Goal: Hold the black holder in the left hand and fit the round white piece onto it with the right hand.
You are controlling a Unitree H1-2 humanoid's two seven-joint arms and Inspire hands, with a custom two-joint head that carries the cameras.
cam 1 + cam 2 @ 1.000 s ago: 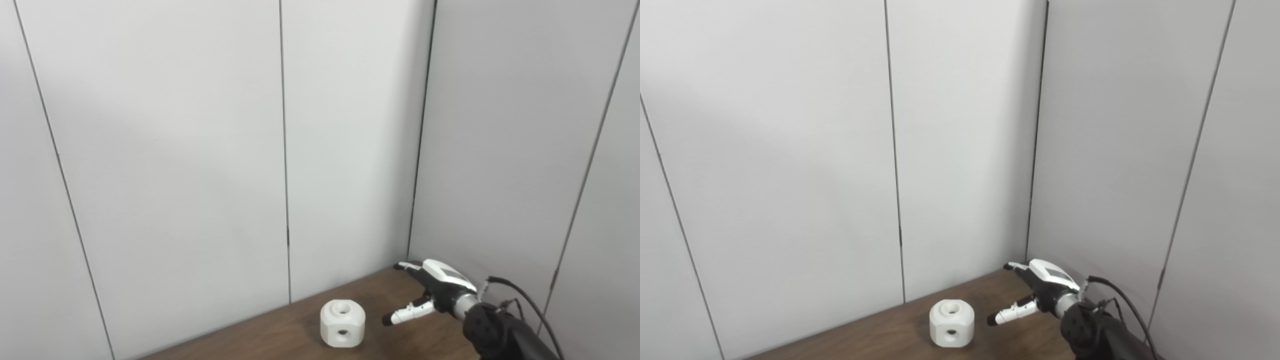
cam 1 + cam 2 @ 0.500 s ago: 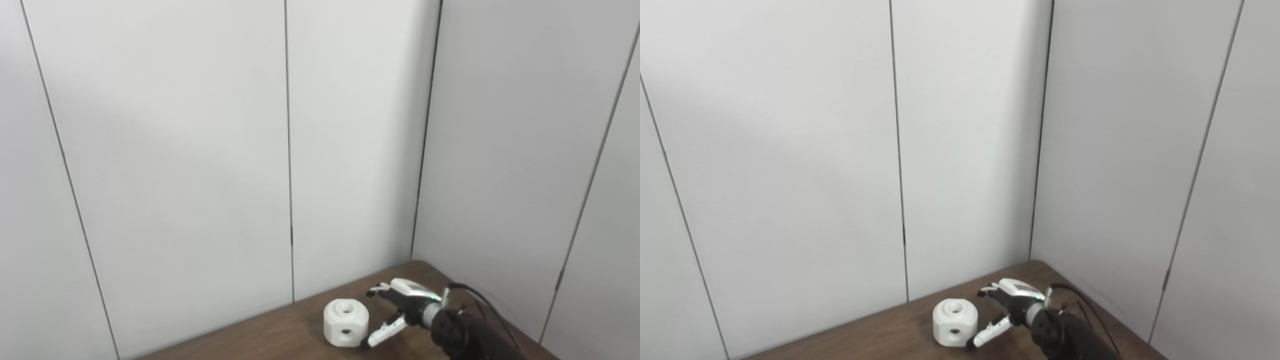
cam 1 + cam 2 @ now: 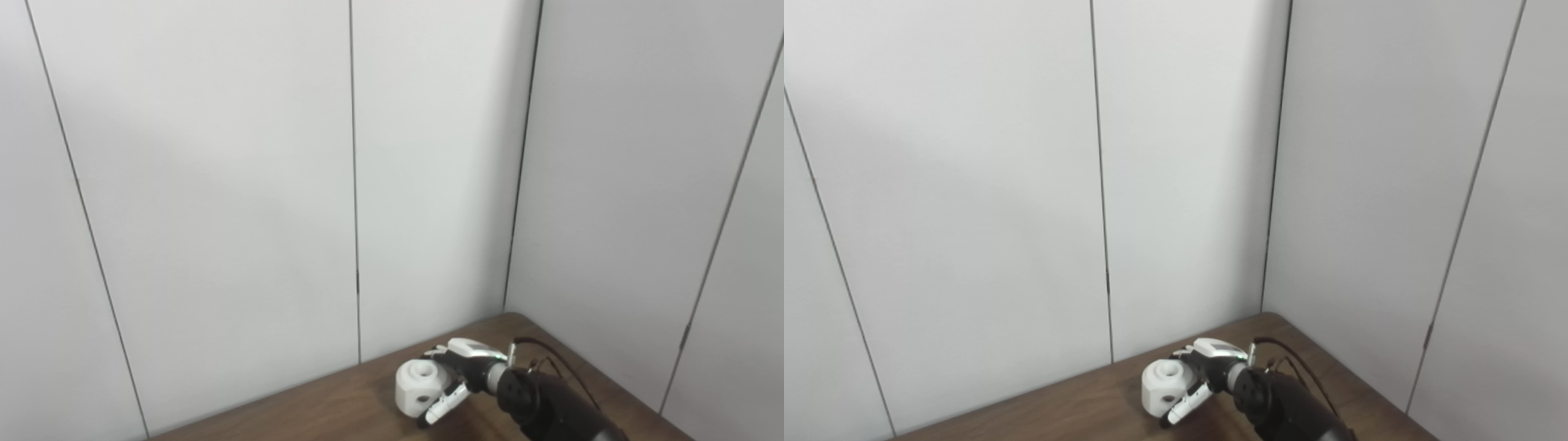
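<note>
A: Why is the round white piece at the far end of the bench?

B: The right hand has it there, fingers wrapped round its side for lifting. Holder and left hand: unseen.

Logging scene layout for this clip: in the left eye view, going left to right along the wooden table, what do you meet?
Bare brown wooden table → round white piece with holes → right hand closing around it → its black forearm.
</note>
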